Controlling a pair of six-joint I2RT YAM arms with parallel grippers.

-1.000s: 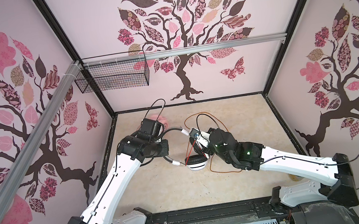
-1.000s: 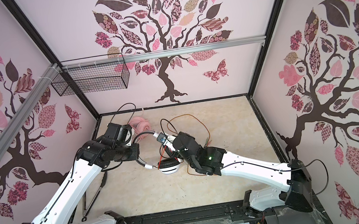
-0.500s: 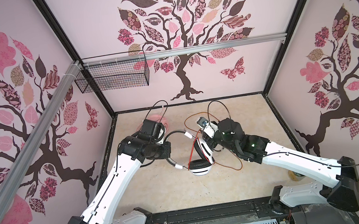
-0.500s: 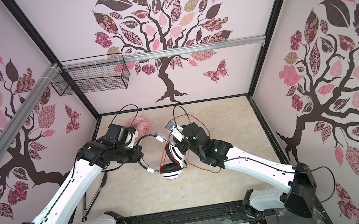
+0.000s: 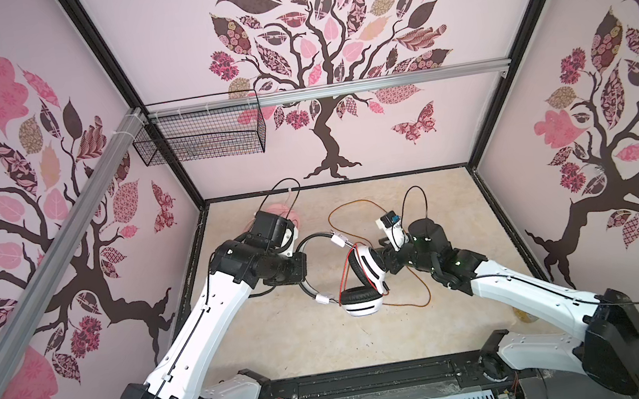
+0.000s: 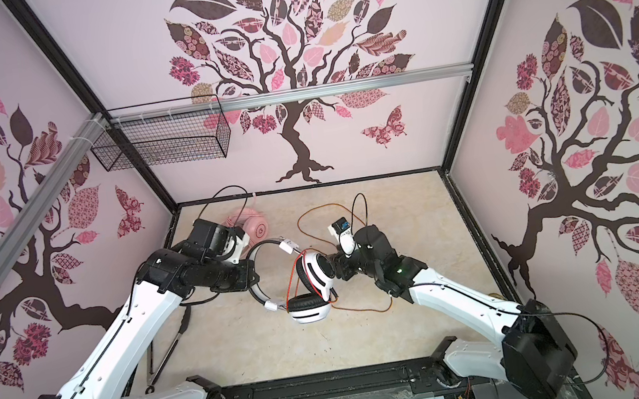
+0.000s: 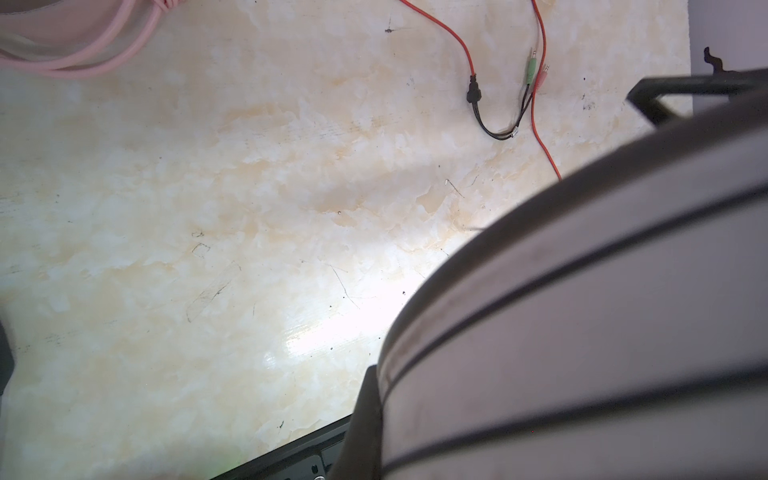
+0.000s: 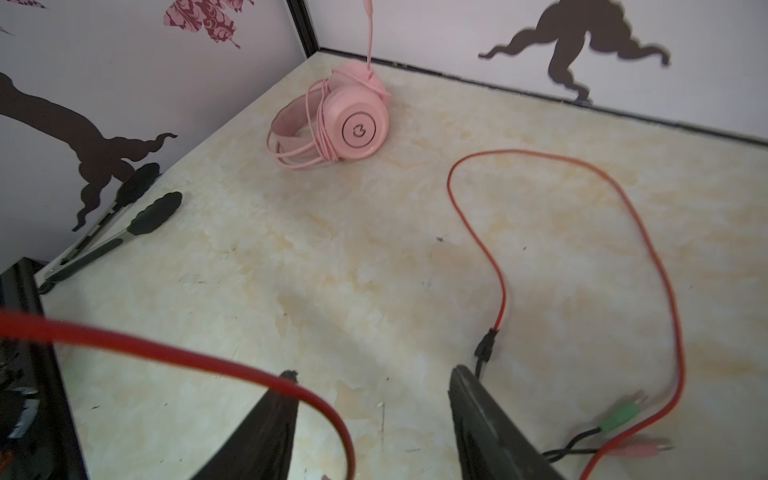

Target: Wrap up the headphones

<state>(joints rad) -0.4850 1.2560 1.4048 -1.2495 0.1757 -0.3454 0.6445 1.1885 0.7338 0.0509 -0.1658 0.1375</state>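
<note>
Pulling back, the right tool (image 8: 374,374) now stands spread, the orange-red cable (image 8: 166,355) slipped free across one finger. The left tool (image 5: 301,268) stays pinched on the white headset (image 5: 362,301) at mid bench (image 5: 328,346); wrapping looks far from done.

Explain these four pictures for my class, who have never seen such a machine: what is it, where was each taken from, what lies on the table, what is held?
It is a robot with two arms that pinch things. Two pictures look down from overhead; two come from cameras on the wrists. The left fingers are shut on the white headset, by its band. The right fingers stand open, holding nothing; the red cable crosses one and trails across the table. Also there: a pink headset, wound in its cable, and black tongs.
</note>
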